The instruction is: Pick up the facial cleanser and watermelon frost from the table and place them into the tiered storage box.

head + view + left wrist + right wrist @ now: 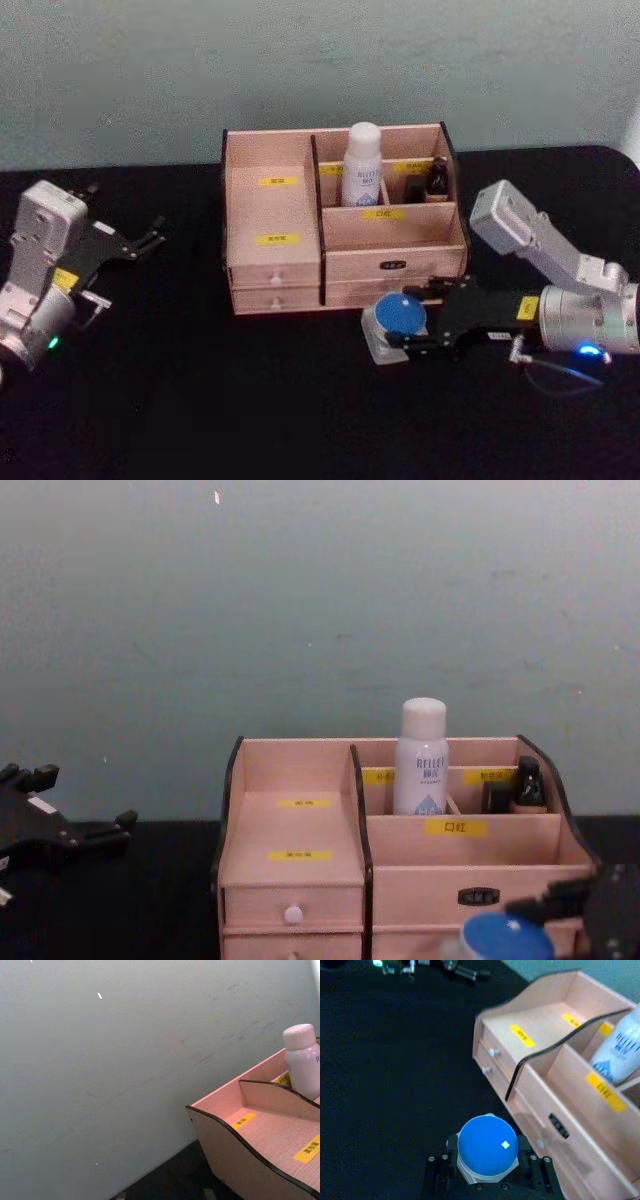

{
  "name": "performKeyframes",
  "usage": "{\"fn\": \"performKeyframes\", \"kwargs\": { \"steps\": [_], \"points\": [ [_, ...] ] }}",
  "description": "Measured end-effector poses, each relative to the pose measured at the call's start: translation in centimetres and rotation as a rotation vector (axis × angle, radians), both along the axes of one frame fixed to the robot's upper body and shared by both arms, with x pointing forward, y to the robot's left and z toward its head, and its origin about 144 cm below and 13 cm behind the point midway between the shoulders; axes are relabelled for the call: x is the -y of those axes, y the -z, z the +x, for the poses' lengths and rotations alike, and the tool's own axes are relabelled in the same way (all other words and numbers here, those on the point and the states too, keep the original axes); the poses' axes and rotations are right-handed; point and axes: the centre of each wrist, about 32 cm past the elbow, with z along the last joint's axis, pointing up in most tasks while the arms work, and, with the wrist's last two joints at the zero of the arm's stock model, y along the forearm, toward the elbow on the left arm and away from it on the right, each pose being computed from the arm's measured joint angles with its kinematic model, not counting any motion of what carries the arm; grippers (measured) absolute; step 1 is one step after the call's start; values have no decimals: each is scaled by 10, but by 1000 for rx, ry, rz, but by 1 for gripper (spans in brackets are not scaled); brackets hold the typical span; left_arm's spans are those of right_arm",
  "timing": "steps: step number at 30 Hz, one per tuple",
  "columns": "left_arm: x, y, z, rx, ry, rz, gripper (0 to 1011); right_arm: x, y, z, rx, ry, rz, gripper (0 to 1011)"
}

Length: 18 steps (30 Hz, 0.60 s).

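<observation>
Watermelon frost (402, 313), squat frosted jar, blue lid, seemingly clamped in right claw (418, 318); left claw (152, 233) parked open

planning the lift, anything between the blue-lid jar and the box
Nothing visible lies between them. The watermelon frost, in the right claw, sits right before the tiered storage box; only the box's own front wall rises there.

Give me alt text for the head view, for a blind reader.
The right pincer holds the blue-lidded watermelon frost in front of the tiered storage box, where the facial cleanser stands in a rear compartment. The left pincer rests open at the left.
</observation>
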Motion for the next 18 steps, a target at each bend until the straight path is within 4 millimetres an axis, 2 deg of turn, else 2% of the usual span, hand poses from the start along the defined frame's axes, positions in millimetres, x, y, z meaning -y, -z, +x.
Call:
{"fn": "performKeyframes", "kwargs": {
  "steps": [18],
  "points": [
    [0, 0, 0, 0, 0, 0, 1001, -16, -32, 29, 86, 19, 110, 726]
  ]
}}
